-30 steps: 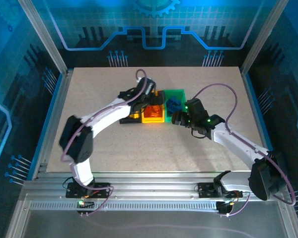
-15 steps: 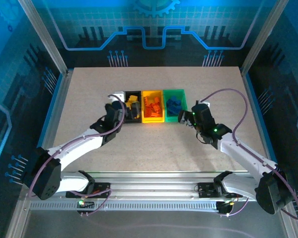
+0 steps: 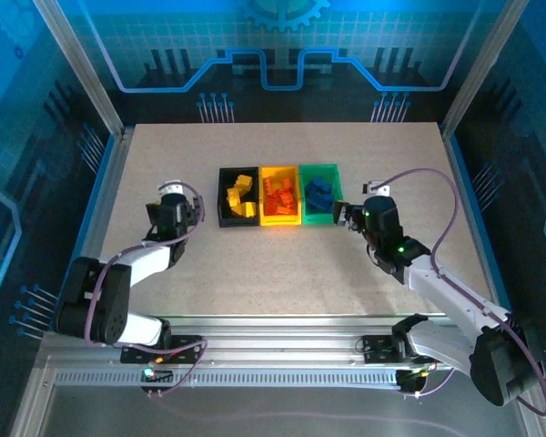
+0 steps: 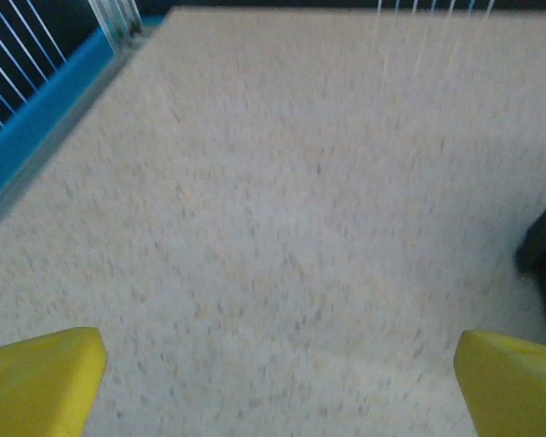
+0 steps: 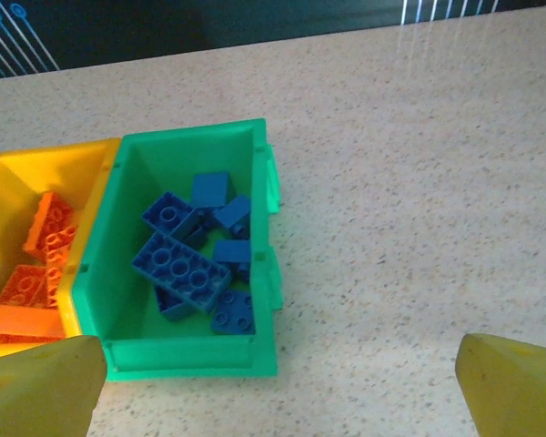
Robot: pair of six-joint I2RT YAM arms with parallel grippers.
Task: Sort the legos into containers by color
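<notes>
The left gripper (image 3: pixel 170 208) is held open and empty, the black bin (image 3: pixel 224 196) with yellow legos (image 3: pixel 242 196) off to its right. Orange legos (image 3: pixel 281 198) are kept in the yellow bin (image 3: pixel 281 219), blue legos (image 5: pixel 182 269) in the green bin (image 5: pixel 191 146) just ahead of the open right gripper (image 3: pixel 348 217): sorting is judged finished.

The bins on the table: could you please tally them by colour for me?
Black bin: 1
Yellow bin: 1
Green bin: 1
Total: 3 bins
</notes>
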